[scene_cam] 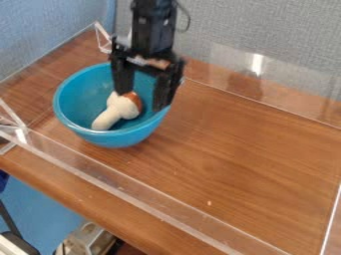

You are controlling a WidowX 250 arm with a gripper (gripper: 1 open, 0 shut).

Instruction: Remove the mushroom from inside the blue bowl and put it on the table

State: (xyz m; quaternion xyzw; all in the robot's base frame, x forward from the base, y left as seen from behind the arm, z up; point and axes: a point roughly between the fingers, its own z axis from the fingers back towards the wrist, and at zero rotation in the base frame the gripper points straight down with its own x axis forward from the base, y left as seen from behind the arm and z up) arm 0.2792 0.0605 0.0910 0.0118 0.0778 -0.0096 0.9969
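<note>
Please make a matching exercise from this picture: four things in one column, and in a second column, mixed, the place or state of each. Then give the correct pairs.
Things:
1. mushroom
2. bowl
3. claw
4. table

Places or states:
A. open, over the bowl's right side
B. lying inside the bowl
C. under the bowl, brown wood
D. blue, standing at the table's left end

Pairs: 1-B, 2-D, 3-A, 4-C
</note>
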